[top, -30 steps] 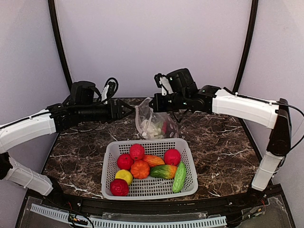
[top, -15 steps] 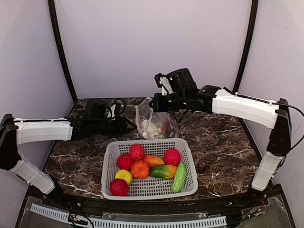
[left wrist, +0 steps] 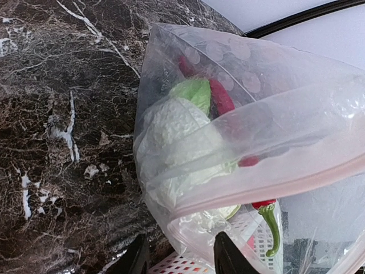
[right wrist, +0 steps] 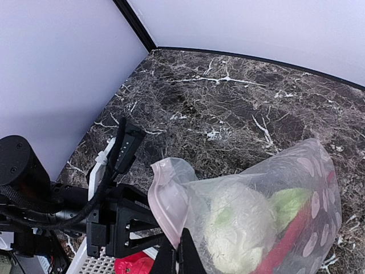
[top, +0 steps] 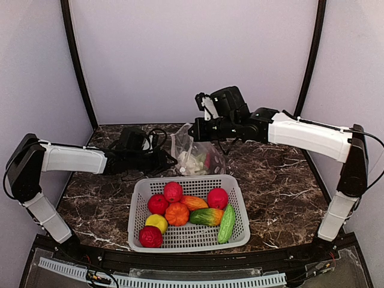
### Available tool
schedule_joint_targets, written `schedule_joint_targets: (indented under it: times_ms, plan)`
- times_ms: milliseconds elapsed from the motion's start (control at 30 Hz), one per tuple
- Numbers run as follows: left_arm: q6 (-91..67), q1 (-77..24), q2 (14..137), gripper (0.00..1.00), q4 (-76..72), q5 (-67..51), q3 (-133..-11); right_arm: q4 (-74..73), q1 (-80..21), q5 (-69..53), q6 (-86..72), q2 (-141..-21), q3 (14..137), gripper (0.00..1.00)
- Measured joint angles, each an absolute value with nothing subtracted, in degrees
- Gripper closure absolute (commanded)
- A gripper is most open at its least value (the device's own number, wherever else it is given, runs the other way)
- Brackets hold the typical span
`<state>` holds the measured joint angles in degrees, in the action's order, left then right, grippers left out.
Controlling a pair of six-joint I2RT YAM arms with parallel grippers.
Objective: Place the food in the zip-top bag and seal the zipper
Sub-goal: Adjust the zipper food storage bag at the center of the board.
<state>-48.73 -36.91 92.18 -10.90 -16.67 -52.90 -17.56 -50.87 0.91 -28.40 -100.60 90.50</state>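
The clear zip-top bag [top: 198,157] hangs at the back of the table, with a white cauliflower [left wrist: 177,131] and a red chili [left wrist: 221,97] inside. My right gripper [top: 193,133] is shut on the bag's upper edge, pinching the pinkish zipper [right wrist: 165,208] in the right wrist view. My left gripper [top: 173,161] is low at the bag's left side, and its jaws are apart. In the left wrist view a loose corner of the bag hangs between the left fingers [left wrist: 225,254] without being squeezed. More food, such as an orange pumpkin [top: 177,213], lies in the basket.
A white slotted basket [top: 138,201] stands just in front of the bag, holding red fruits, a yellow one [top: 157,222] and a green cucumber [top: 227,224]. Dark marble table [top: 282,186] lies right of it. Grey walls enclose the back and sides.
My left arm has dropped and reached right, bringing its gripper to the bag's left lower edge, with its jaws narrower than before. The right arm and the bag have not moved.
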Motion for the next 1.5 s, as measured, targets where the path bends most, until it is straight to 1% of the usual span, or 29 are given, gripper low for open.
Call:
schedule_joint_targets:
  times_ms: [133,200,267,333,367,400,467,567,633,767,867,1033,1500]
  plan:
    - [-48.8,-36.91,93.93,0.62,-11.44,-16.97,-54.13,-17.58,-50.87,0.84,-28.4,-100.6,90.48,1.0]
    - [-48.9,-36.91,94.94,0.65,-11.55,-17.1,-54.92,-17.58,-50.85,0.84,-28.4,-100.6,90.5,1.0]
    - [-49.06,-36.91,95.66,0.7,-11.66,-17.26,-55.44,-17.56,-50.85,0.82,-28.4,-100.6,90.48,1.0]
    - [-49.25,-36.91,96.27,0.8,-11.86,-17.65,-55.88,-17.56,-50.83,0.82,-28.4,-100.6,90.48,1.0]
    - [-49.36,-36.91,96.6,0.87,-11.94,-17.8,-56.16,-17.56,-50.81,0.82,-28.4,-100.6,90.48,1.0]
    - [-49.47,-36.91,96.9,0.93,-12.14,-18.09,-56.38,-17.56,-50.78,0.84,-28.4,-100.6,90.48,1.0]
    - [-49.84,-36.91,97.19,0.98,-12.38,-18.46,-56.6,-17.56,-50.65,0.86,-28.4,-100.6,90.48,1.0]
    - [-49.93,-36.88,97.27,0.99,-11.94,-18.98,-57.82,-17.87,-50.11,0.84,-28.38,-100.14,90.45,1.0]
    - [-49.06,-36.88,97.36,0.99,-10.11,-19.18,-60.73,-18.55,-49.25,0.93,-28.27,-99.02,90.45,1.0]
    - [-46.65,-36.88,97.41,0.99,-7.11,-20.56,-71.31,-21.19,-46.37,2.68,-27.4,-94.85,90.63,1.0]
    - [-45.69,-36.88,96.03,0.99,-7.22,-21.08,-75.4,-22.09,-44.38,3.95,-27.2,-92.25,90.61,1.0]
    - [-44.99,-36.88,93.69,0.99,-7.2,-22.09,-76.01,-22.65,-41.52,5.13,-27.51,-88.36,89.03,1.0]
    - [-43.18,-36.03,94.11,0.99,-4.64,-22.76,-75.92,-23.2,-41.23,2.35,-28.42,-88.84,87.15,1.0]
